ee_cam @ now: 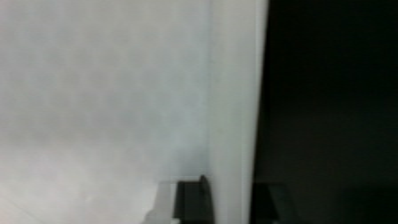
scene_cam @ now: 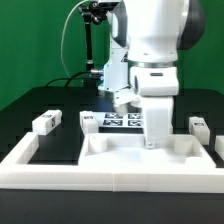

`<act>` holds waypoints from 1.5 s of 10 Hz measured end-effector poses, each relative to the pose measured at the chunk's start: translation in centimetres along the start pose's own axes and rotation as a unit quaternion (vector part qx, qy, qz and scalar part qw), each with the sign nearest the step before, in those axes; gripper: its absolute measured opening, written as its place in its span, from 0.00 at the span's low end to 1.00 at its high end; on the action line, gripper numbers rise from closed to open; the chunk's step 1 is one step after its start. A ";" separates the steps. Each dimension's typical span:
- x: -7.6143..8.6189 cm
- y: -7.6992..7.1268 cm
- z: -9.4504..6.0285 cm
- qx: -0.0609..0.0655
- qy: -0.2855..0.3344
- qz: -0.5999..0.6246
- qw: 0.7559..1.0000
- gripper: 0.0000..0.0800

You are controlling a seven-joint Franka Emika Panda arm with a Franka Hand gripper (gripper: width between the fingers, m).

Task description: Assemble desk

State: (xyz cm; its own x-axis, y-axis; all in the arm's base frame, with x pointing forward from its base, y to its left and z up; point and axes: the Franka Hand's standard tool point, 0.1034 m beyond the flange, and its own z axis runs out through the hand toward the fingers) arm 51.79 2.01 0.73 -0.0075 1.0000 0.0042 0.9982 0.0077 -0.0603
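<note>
- Exterior view: the arm's two-finger claw is down on the white plastic rectangular tabletop panel with recessed hollows. The panel lies at the near side of the black table, just inside the long white rim.
- The jaws are nearly closed, most likely with the panel's edge gripped between them.
- This looks like nudging the panel square against the rim. Push low and slowly on a wall of the panel, not down into a hollow, and stop once it sits flush.
- The small white block legs lie apart from the panel on the table. The marker board lies beyond it, so steer clear of both.
- Hidden here: the fingertips merge with the white panel, so the exact contact point is unclear.
- Wrist view: a blurred white surface fills most of the frame. It is probably the panel up close, but you cannot be sure.
- A dark finger shows at one edge, and black table lies beside the white.
- The other finger and what is likely the panel's edge are also in view.
</note>
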 end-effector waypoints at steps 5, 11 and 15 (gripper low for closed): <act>2.6 0.1 -0.1 0.022 0.000 -0.005 1.000 0.08; 3.4 0.1 -0.5 0.020 -0.003 0.021 1.000 0.08; 3.1 0.8 -4.2 0.012 -0.015 0.036 0.999 0.57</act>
State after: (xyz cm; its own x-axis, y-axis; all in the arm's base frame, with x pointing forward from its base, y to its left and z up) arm 52.81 5.14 4.89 0.0624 0.9976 -0.0310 0.9944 -0.0648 -0.0840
